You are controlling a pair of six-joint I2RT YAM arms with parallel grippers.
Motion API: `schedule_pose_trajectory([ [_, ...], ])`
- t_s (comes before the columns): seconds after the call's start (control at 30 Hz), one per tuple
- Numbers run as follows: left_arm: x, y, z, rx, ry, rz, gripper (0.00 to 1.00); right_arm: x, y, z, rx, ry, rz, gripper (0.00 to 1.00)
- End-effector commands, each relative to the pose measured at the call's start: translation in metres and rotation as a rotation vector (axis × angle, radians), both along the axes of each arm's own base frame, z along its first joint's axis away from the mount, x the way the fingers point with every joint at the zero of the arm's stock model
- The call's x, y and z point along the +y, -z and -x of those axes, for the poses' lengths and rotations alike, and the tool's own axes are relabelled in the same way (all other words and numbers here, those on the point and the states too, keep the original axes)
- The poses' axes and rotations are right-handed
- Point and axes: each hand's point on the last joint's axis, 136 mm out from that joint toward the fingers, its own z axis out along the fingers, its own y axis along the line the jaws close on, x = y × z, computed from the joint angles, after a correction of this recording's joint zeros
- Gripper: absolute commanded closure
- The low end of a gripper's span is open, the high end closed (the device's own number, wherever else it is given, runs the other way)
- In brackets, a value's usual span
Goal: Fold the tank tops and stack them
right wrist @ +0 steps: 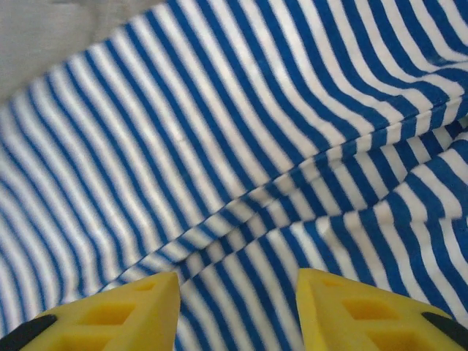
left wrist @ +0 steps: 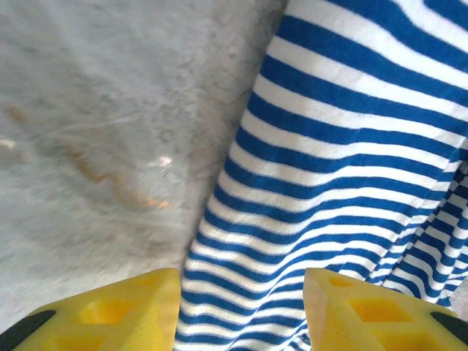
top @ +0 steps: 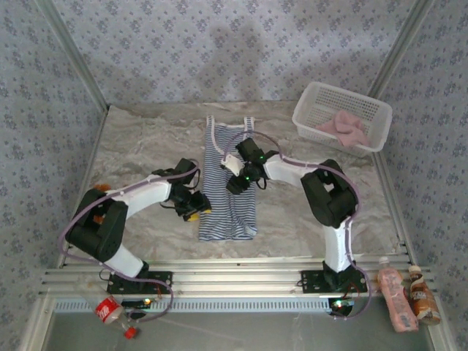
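Top external view, listed from the near edge to the far. Near right corner: pink drink bottle (top: 395,296) and brown drink bottle (top: 423,295), well apart from the work. Centre of the marbled worktop (top: 146,146): striped tank top (top: 223,219), lying lengthwise, hem toward the near edge, straps toward the far edge. Left gripper (top: 191,205) sits at the top's left edge near the hem; its wrist view shows the yellow fingers (left wrist: 110,311) apart, straddling the cloth's border with bare worktop under one finger. Right gripper (top: 238,183) sits over the garment's middle, fingers (right wrist: 365,311) apart above a ridge of creases, nothing clamped. Far right corner: white lattice basket (top: 314,110) holding the pink tank top (top: 344,128), not yet folded. Likely hazards: the left fingers may close on one layer only, or scrape the worktop, and drag the top askew. The right fingers may catch only the raised crease, so the fold sets crooked with wrinkles pressed in.
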Motion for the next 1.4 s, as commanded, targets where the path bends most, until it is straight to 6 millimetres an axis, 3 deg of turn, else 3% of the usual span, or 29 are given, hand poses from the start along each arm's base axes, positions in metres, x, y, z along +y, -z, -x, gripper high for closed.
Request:
schedule_pose_trajectory([
  [0.0, 0.014, -0.017, 0.016, 0.008, -0.008, -0.054, 0.51, -0.003, -0.039, 0.027, -0.039, -0.110, -0.069, 0.48],
  [0.03, 0.014, -0.019, 0.022, 0.013, -0.008, -0.059, 0.51, -0.007, -0.046, 0.035, -0.052, -0.125, -0.075, 0.47],
  [0.07, 0.014, -0.019, 0.028, 0.018, -0.006, -0.059, 0.51, -0.017, -0.037, 0.050, -0.032, -0.139, -0.058, 0.45],
  [0.23, 0.009, -0.005, 0.059, 0.063, -0.030, -0.049, 0.50, -0.044, -0.033, 0.110, -0.037, -0.235, -0.014, 0.39],
  [0.33, 0.004, 0.002, 0.063, 0.060, -0.049, -0.030, 0.49, -0.054, -0.025, 0.144, -0.028, -0.294, 0.014, 0.39],
  [0.57, -0.007, 0.014, 0.065, 0.069, -0.035, -0.025, 0.49, -0.048, -0.011, 0.183, -0.086, -0.438, 0.092, 0.38],
  [0.67, -0.010, 0.019, 0.065, 0.070, -0.030, -0.028, 0.49, -0.045, -0.001, 0.191, -0.129, -0.495, 0.149, 0.38],
  [0.93, -0.011, 0.029, 0.069, 0.084, 0.004, -0.048, 0.51, -0.035, 0.021, 0.189, -0.201, -0.558, 0.253, 0.40],
  [1.1, -0.007, 0.030, 0.071, 0.082, 0.014, -0.064, 0.57, -0.046, 0.037, 0.196, -0.192, -0.609, 0.337, 0.42],
  [1.23, -0.008, 0.030, 0.070, 0.077, 0.018, -0.065, 0.64, -0.055, 0.045, 0.195, -0.210, -0.602, 0.383, 0.48],
  [1.37, -0.012, 0.021, 0.063, 0.057, 0.024, -0.060, 0.75, -0.044, 0.038, 0.187, -0.255, -0.560, 0.373, 0.59],
])
